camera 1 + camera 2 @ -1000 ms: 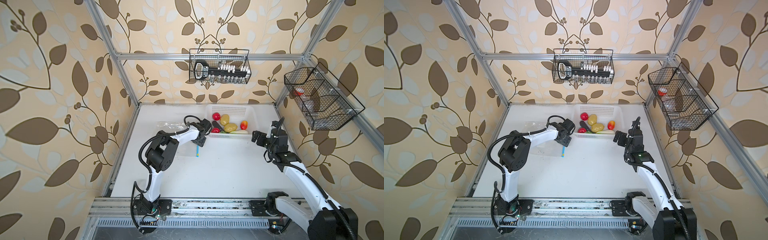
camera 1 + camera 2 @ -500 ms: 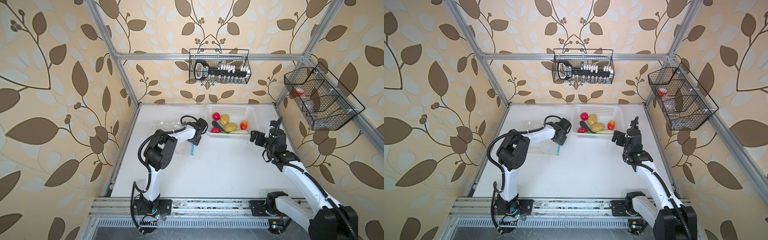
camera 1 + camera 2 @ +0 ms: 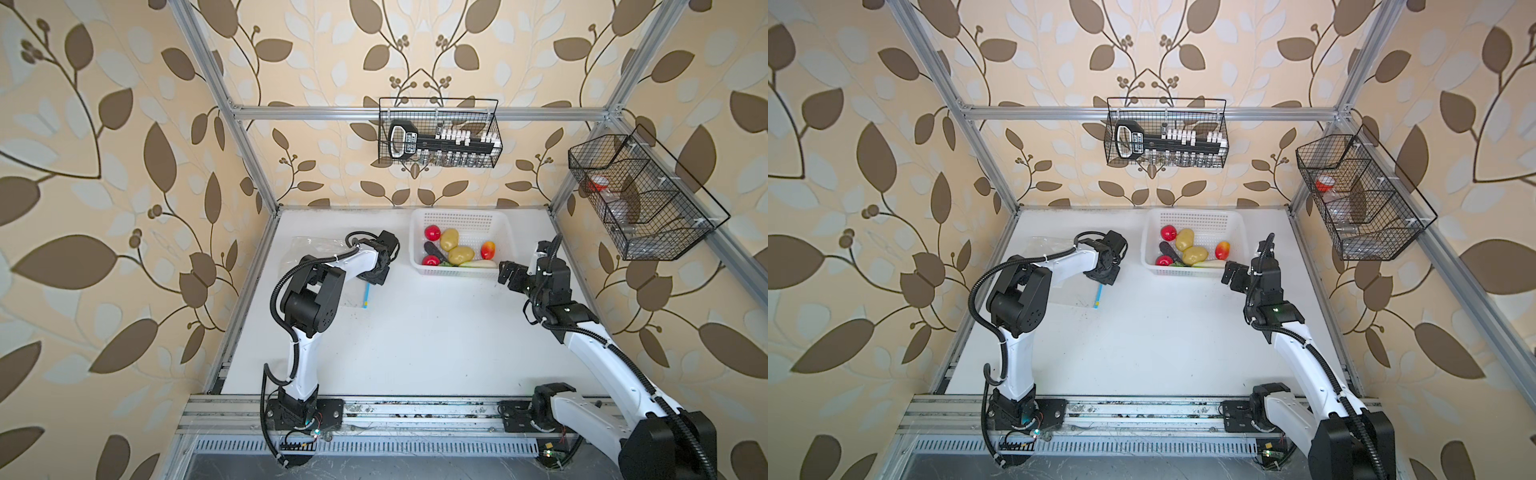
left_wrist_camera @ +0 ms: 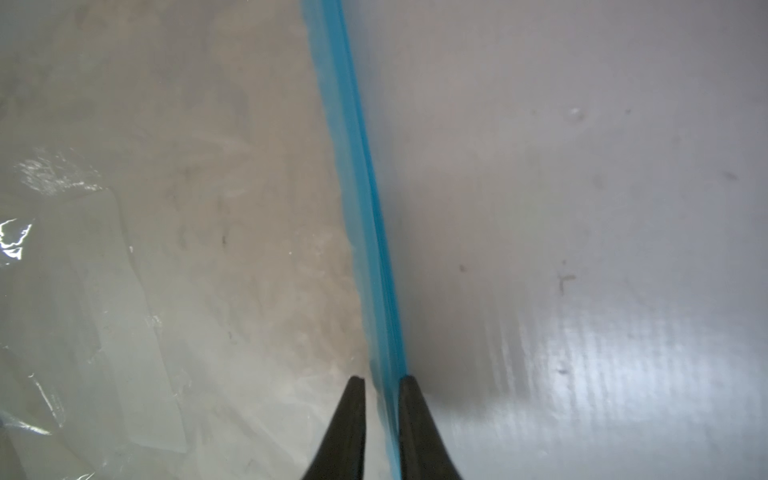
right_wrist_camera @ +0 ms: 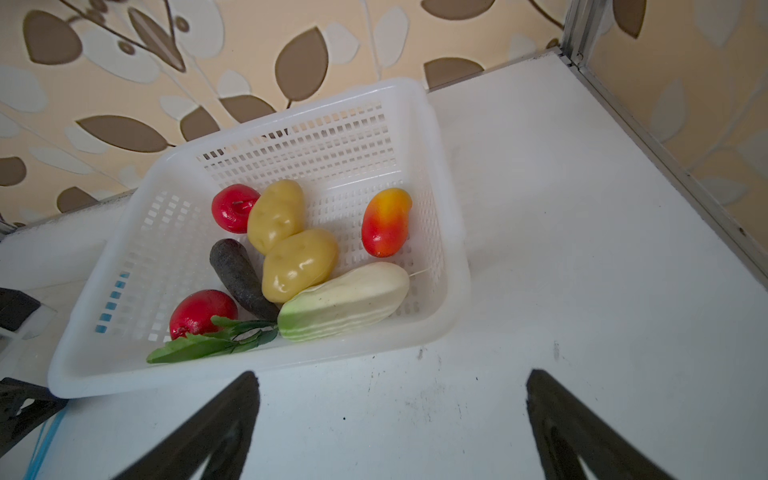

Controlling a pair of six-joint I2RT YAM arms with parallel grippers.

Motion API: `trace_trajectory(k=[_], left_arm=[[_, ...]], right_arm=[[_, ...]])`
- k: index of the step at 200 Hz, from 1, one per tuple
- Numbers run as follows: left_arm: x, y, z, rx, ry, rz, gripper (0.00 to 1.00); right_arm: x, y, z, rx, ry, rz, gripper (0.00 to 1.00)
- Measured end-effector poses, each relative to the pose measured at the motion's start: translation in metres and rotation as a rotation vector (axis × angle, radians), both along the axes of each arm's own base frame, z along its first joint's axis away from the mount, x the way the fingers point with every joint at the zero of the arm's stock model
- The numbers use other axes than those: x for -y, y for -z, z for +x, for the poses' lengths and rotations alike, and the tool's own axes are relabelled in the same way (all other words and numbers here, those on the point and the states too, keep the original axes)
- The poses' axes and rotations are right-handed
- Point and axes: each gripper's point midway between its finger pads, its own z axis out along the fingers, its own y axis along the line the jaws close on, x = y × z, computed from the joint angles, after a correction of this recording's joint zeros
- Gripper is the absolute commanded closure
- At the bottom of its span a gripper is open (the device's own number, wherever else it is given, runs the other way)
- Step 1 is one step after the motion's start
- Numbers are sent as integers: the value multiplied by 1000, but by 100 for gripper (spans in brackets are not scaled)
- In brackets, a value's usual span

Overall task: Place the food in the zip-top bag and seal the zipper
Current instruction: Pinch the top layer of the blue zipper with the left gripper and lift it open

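In a top view I see the bag (image 3: 303, 249) lying flat to the left of the basket (image 3: 459, 216), with my left gripper (image 3: 379, 275) down on its zipper (image 3: 366, 296). All the food (image 3: 459, 254) sits in the basket, and my right gripper (image 3: 508, 272) hovers at its near right corner.

Left wrist: the jaws are closing on the zipper (image 4: 357, 166).

Right wrist: the jaws are spread wide and empty, just short of the basket (image 5: 455, 249).

text: none legible | tool label (image 3: 409, 143): too small to read
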Motion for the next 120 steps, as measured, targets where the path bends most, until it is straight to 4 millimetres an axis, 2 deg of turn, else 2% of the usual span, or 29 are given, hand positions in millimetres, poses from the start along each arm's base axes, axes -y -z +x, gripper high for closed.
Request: trace_trajectory(k=[15, 83, 120], left_arm=[[0, 1, -1, -3, -1, -4, 100], [-3, 5, -3, -10, 10, 3, 100], [-10, -3, -6, -17, -1, -33, 100]], right_arm=[[-1, 0, 0, 0, -2, 1, 0], [-7, -5, 0, 4, -13, -4, 0], [-13, -13, 0, 16, -28, -7, 0]])
